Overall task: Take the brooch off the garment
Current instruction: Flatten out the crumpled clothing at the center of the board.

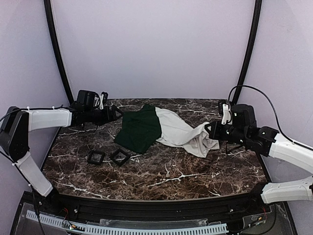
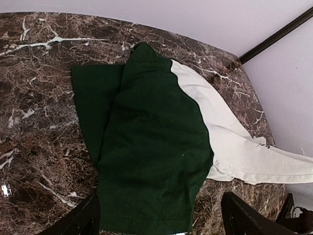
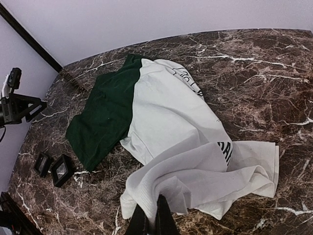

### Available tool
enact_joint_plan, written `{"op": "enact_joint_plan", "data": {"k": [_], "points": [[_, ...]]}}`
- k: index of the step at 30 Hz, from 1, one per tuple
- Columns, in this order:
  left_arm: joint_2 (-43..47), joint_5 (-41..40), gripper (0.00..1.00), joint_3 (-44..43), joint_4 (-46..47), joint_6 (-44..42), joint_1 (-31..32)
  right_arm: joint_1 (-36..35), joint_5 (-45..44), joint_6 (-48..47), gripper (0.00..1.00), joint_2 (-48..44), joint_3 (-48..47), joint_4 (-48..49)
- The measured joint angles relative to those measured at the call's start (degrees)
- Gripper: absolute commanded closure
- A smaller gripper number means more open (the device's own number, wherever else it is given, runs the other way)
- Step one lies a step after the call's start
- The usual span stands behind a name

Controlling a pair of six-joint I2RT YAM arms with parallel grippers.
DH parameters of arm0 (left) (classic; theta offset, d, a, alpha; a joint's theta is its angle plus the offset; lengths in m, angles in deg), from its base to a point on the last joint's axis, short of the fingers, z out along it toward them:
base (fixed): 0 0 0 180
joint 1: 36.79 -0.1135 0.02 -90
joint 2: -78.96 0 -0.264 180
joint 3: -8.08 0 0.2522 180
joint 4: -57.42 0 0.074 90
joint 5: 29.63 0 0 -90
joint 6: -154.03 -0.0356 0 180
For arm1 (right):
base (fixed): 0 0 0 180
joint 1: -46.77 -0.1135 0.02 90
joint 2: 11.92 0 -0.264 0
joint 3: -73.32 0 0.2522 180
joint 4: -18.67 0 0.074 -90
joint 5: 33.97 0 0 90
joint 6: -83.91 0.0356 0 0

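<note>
White garment (image 3: pixel 171 127) pinched between right fingers (image 3: pixel 165 220).

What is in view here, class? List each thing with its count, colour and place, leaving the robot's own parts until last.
garment: one, white with a dark green part, crumpled mid-table.
square frames: two, black, side by side on the table, near-left of the garment.
table: one, dark brown marble with white veins, under everything.
brooch: none visible in any view.
left gripper: one, black, open, beside the garment's green end.
right gripper: one, black, shut on the garment's white edge.
</note>
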Motion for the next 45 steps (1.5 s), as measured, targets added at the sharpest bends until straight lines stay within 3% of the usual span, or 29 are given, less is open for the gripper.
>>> {"op": "enact_joint_plan", "data": {"k": [2,5,11,18,34,38,42,45], "points": [[-2.0,-2.4,0.17,-0.9,-1.7,0.0,1.2,0.0,0.2,0.2,1.0,0.8,0.0,0.5],[-6.1,-6.3,0.31,-1.8,-4.6,-0.6,2.1,0.0,0.9,0.3,1.0,2.3,0.0,1.2],[-11.7,-11.9,0.35,-3.0,-10.6,-2.4,2.8,0.0,1.2,0.4,1.0,3.5,0.0,2.7],[-14.6,-13.6,0.5,-4.1,-12.3,-4.3,2.8,0.0,1.2,0.4,1.0,4.2,0.0,3.6],[-15.7,-10.2,0.57,-4.5,-12.1,-4.9,4.1,0.0,1.1,0.8,1.0,4.9,0.1,3.8],[-15.8,-9.8,0.71,-4.5,-12.0,-4.7,4.7,0.0,1.1,1.1,1.0,4.9,0.1,3.8],[-16.1,-9.7,0.91,-4.5,-12.1,-4.3,4.8,0.0,1.1,1.3,1.0,4.8,0.1,3.8],[-16.1,-9.5,0.99,-4.5,-12.4,-3.8,4.8,0.0,0.9,1.2,1.0,4.6,0.1,3.7]]}}
